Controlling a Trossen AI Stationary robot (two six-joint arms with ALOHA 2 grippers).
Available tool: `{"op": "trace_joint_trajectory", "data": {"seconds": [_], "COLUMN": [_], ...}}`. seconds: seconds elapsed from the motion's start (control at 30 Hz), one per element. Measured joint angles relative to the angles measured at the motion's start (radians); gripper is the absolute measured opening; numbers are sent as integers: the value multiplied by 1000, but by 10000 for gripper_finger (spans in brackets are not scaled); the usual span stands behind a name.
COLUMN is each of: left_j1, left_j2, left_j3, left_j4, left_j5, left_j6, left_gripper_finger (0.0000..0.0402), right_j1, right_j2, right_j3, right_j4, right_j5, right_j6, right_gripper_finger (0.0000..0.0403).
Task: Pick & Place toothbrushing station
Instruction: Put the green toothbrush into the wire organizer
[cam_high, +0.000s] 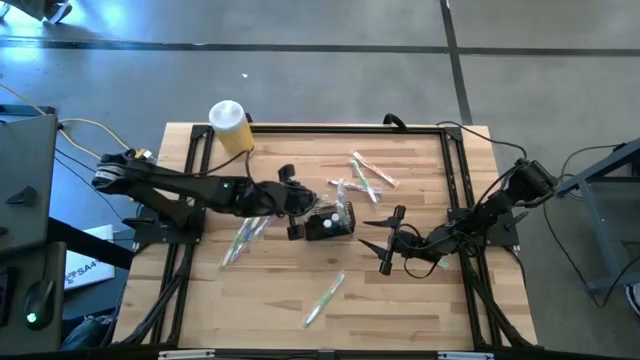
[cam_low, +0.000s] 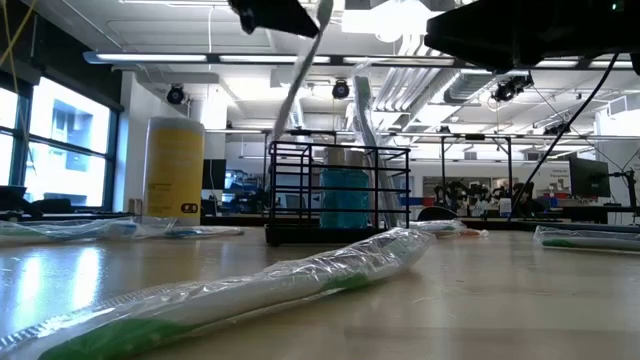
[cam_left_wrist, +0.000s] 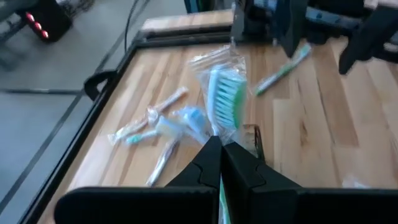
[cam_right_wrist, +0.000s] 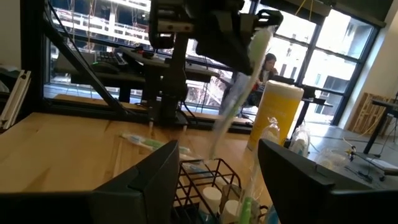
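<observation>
From above, your left gripper (cam_high: 300, 212) was clamped on a wrapped brush (cam_high: 345, 212) just over the caddy (cam_high: 330, 222); a tilted brush could snag the mesh. At table level, the caddy (cam_low: 338, 195) stood below those fingers. Past your right gripper (cam_right_wrist: 214, 180), spread empty, the caddy (cam_right_wrist: 211, 177) sat between its fingers.

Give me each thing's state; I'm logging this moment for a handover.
Left gripper: shut on wrapped toothbrush, above the caddy.
Right gripper: open, empty, beside the caddy.
Caddy: upright on the table, holding two white-capped bottles and a toothbrush.
Yellow cylinder: upright, lid on.
Loose toothbrushes: wrapped, lying flat.
</observation>
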Motion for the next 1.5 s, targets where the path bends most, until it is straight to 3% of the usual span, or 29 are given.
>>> {"op": "trace_joint_trajectory", "data": {"seconds": [0.23,0.57,1.13,1.5], "left_j1": [29,27,27,27], "left_j2": [-2,-8,-7,8], "left_j3": [-126,-207,-511,-541], "left_j4": [189,343,778,802], "left_j5": [42,66,41,40], "left_j6": [9,9,-88,-139], "left_gripper_finger": [0,0,0,0], "right_j1": [0,0,0,-3], "right_j2": [0,0,0,0], "right_j3": [0,0,0,0], "right_j4": [-17,-23,-23,-23], "right_j5": [0,0,0,0], "right_j6": [31,32,32,32], "right_gripper_finger": [212,212,212,212]}}
